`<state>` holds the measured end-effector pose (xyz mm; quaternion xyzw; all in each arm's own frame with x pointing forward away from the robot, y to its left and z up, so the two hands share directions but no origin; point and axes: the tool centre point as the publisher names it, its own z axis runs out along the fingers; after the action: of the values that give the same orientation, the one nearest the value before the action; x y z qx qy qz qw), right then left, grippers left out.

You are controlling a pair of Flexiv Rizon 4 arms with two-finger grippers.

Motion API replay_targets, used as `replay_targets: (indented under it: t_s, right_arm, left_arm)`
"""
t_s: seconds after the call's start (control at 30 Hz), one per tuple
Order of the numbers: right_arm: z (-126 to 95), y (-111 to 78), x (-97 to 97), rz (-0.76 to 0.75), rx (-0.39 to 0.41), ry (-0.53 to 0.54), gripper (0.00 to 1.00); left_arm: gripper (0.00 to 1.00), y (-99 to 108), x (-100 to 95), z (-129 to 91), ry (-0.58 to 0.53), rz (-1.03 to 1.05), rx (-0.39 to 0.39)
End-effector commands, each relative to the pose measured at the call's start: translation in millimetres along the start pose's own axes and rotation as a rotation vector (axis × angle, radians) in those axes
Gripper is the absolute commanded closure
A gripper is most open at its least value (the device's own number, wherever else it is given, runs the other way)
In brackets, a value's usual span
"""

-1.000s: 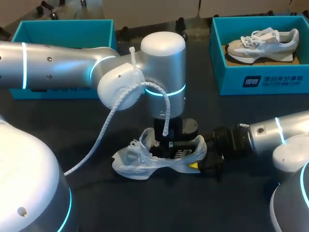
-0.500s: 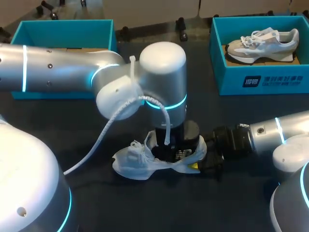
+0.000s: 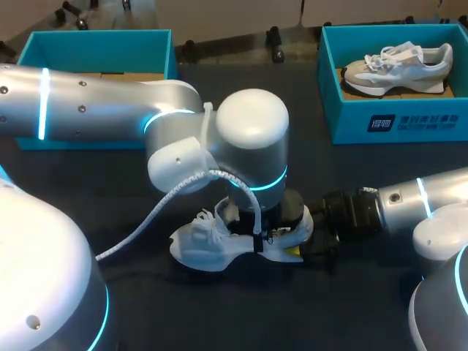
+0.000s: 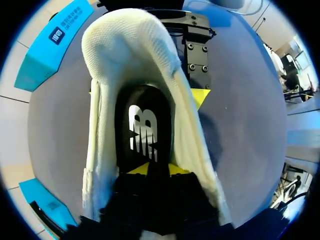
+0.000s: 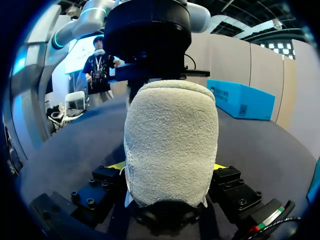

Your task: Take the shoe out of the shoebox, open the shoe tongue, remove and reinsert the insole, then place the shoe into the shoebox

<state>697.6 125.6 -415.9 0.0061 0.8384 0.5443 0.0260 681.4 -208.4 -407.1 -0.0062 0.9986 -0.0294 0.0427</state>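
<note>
With the shoe on the counter, heel clenched in the right pincer, the left pincer sits deep on the insole, its grip impossible to tell, and a shallow pinch could let the insole slip or buckle.

Left wrist view. A white knitted-mesh shoe lies on the dark grey table top. Its opening faces the camera and its padded heel collar is at the far end. A black insole with a white logo lies inside. The left gripper sits within the opening, at the insole's near end. At the heel, the right gripper clasps the shoe, with a yellow tip against each side. A teal cardboard shoebox stands farther off, to one side of the heel.
</note>
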Motion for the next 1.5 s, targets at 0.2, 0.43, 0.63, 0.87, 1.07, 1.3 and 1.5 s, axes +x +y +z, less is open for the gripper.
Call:
replay_targets:
  t_s: [0.2,0.43,0.63,0.87,1.07,1.3,1.5]
  right_arm:
    - [3.8,-3.0,3.5,0.000,0.004,-0.002,1.00]
    - [3.8,-3.0,3.5,0.000,0.004,-0.002,1.00]
    - [3.8,-3.0,3.5,0.000,0.004,-0.002,1.00]
    - [3.8,-3.0,3.5,0.000,0.004,-0.002,1.00]
    - [3.8,-3.0,3.5,0.000,0.004,-0.002,1.00]
    - [3.8,-3.0,3.5,0.000,0.004,-0.002,1.00]
    - [3.8,-3.0,3.5,0.000,0.004,-0.002,1.00]
  left_arm:
    - [1.00,1.6,-5.0,-5.1,0.024,-0.028,0.023]
    - [1.00,6.4,-10.4,-19.2,0.149,-0.053,0.054]
    - [1.00,8.9,-9.6,-31.9,0.254,-0.046,0.086]
    - [1.00,13.1,-4.7,-50.1,0.373,-0.015,0.140]
    - [1.00,16.6,-3.5,-60.4,0.411,-0.009,0.174]
    - [1.00,20.0,-2.7,-72.2,0.426,-0.006,0.210]
    - [1.00,22.1,-2.9,-80.3,0.407,-0.027,0.257]
